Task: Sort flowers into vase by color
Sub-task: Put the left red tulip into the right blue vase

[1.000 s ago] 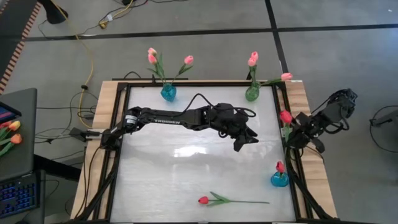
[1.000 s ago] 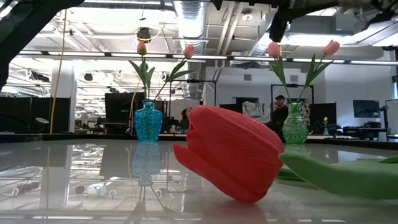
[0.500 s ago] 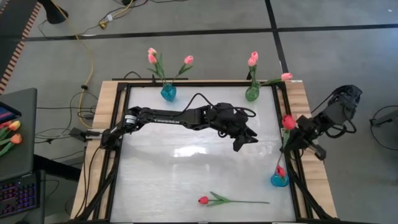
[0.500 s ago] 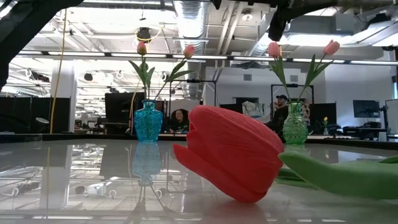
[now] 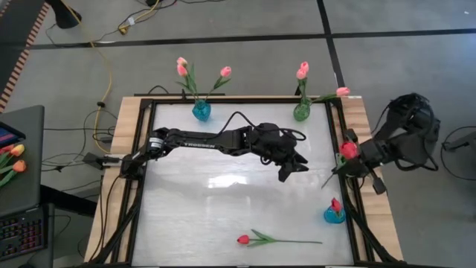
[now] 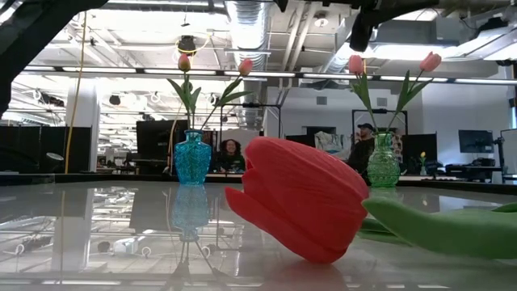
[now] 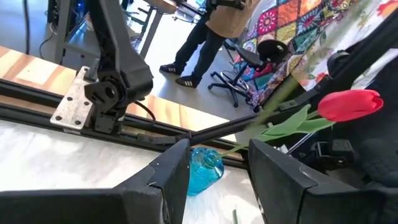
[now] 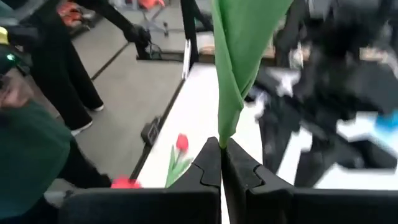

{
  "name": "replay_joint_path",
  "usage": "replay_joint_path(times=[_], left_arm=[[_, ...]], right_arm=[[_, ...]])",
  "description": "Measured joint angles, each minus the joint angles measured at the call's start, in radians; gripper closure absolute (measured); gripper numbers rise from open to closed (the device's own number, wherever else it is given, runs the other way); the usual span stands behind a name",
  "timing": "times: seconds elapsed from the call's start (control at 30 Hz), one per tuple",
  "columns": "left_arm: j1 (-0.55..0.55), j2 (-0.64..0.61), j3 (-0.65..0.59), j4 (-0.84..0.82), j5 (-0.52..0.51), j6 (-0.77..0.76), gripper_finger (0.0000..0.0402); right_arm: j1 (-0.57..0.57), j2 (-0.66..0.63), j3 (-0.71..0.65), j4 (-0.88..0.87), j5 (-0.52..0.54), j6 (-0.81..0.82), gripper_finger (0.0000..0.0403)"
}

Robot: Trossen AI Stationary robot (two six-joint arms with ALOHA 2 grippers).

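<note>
My right gripper (image 5: 358, 159) stands at the table's right edge, shut on a red tulip (image 5: 348, 149) whose stem slants down toward the table's middle. Below it, a blue vase (image 5: 334, 215) holds one red tulip. Another red tulip (image 5: 243, 239) lies flat on the table near the near edge, and it looms large in the low view (image 6: 303, 198). At the far edge, a blue vase (image 5: 201, 111) and a green vase (image 5: 301, 112) each hold pink tulips. My left gripper (image 5: 292, 165) hovers open over the table's middle. My right gripper pinches the red tulip by its green leaf and stem (image 8: 225, 118) between the two shut fingertips. The tulip is lifted clear and tilted. Its head (image 5: 348, 149) is beside the gripper, and its free stem end (image 5: 324, 184) hangs over the table's right part.
A black frame rail (image 5: 349, 201) runs along the table's right side beside the near blue vase. In the left wrist view, that blue vase (image 7: 202, 169) and the held tulip (image 7: 348, 104) show ahead of my fingers. People stand in the room beyond. The white tabletop (image 5: 216, 201) is bare between the arms.
My right gripper has moved toward the table's right edge and turned, keeping its hold. The red tulip has tipped. Its lower stem end, which was down at the near blue vase half a second ago, has swung up and toward the table's middle.
</note>
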Motion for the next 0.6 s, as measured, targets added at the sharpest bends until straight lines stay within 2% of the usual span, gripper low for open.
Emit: replay_joint_path(times=[0.1, 0.17, 0.4, 0.6], left_arm=[[-0.005, 0.000, 0.000, 0.000, 0.003, 0.003, 0.0251], [-0.006, 0.000, 0.000, 0.000, 0.003, 0.005, 0.0251], [-0.003, 0.000, 0.000, 0.000, -0.002, 0.006, 0.0251], [-0.003, 0.000, 0.000, 0.000, -0.002, 0.007, 0.0251]], right_arm=[[0.086, -0.002, 0.000, -0.063, 0.086, 0.111, 0.0379], [0.149, -0.002, 0.000, -0.057, 0.154, 0.124, 0.0379], [0.305, 0.018, 0.008, -0.038, 0.383, 0.116, 0.0379], [0.354, 0.016, 0.009, -0.039, 0.618, 0.022, 0.0379]])
